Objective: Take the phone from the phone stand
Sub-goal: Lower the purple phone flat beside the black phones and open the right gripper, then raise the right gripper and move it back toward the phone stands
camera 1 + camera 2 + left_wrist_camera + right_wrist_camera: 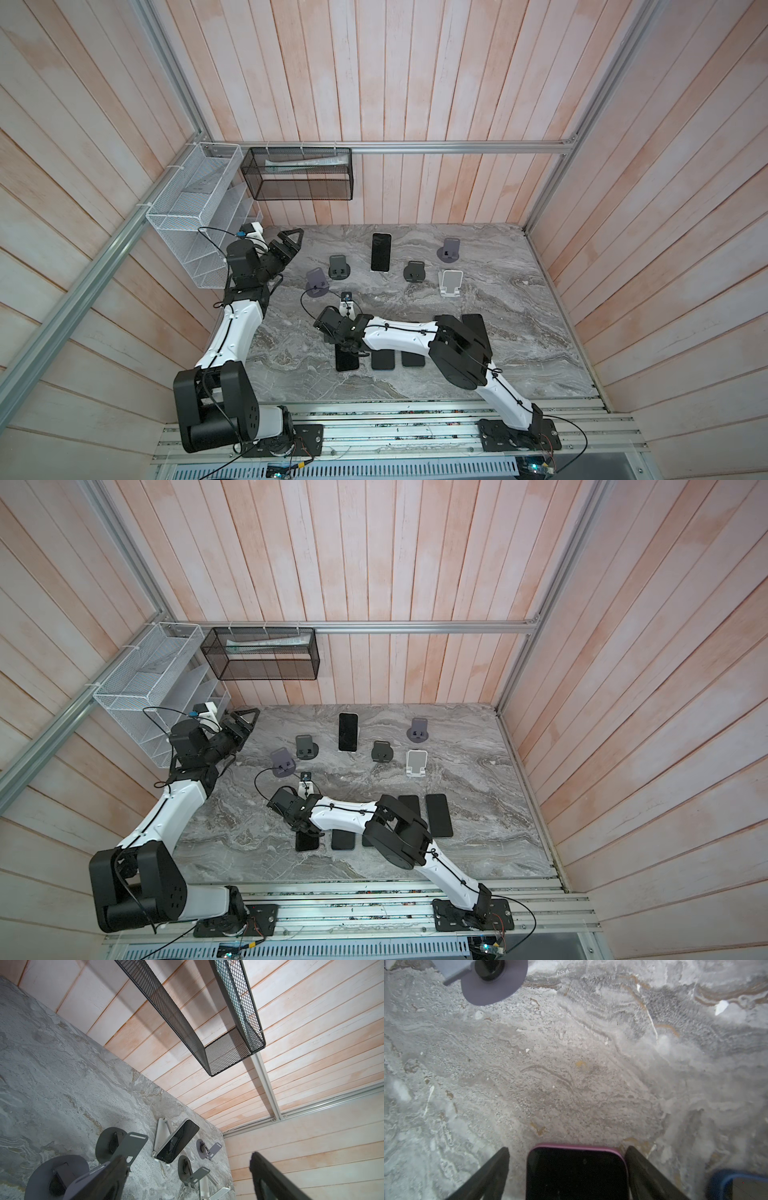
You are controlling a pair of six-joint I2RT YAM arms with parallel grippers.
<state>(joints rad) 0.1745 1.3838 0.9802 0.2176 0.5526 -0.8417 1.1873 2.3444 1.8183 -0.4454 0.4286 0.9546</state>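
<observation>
Pink-cased phone [577, 1172] lies flat, unpinched, inside my right gripper [568, 1148], jaws spread; left gripper [293, 240] gapes too. Twelve o'clock: standing phone [381, 251] on white stand [161, 1136]. It looks slick, rigid, breakable, so I'd pinch its long edges.

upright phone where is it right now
In both top views the phone is propped upright near the back wall, mid-table, between two dark stands.

Black phone [381, 257] upright on white stand [160, 1136]

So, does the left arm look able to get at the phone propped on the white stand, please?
Probably yes. The left gripper hangs open at the back left, and the phone stands uncovered; only a dark grey stand sits roughly between them, seemingly low enough to pass over.
</observation>
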